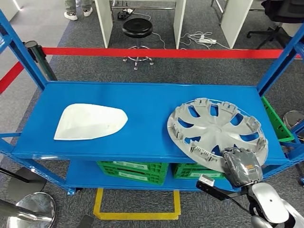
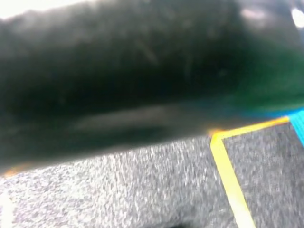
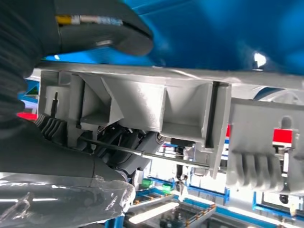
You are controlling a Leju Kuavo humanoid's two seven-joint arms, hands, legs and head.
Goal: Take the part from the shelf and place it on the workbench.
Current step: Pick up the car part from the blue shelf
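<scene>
Your right hand (image 1: 243, 166) grips hubcap (image 1: 216, 129) at near rim, fingers (image 3: 118, 156) over, thumb under, ready to lift it off shelf (image 1: 150, 116). Left-hand fingers: cannot tell.

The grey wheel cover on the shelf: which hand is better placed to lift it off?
The right hand. It already grips the near rim of the wheel cover at the front edge of the blue shelf. The left wrist view looks down at carpet, so that arm seems to hang low.
</scene>
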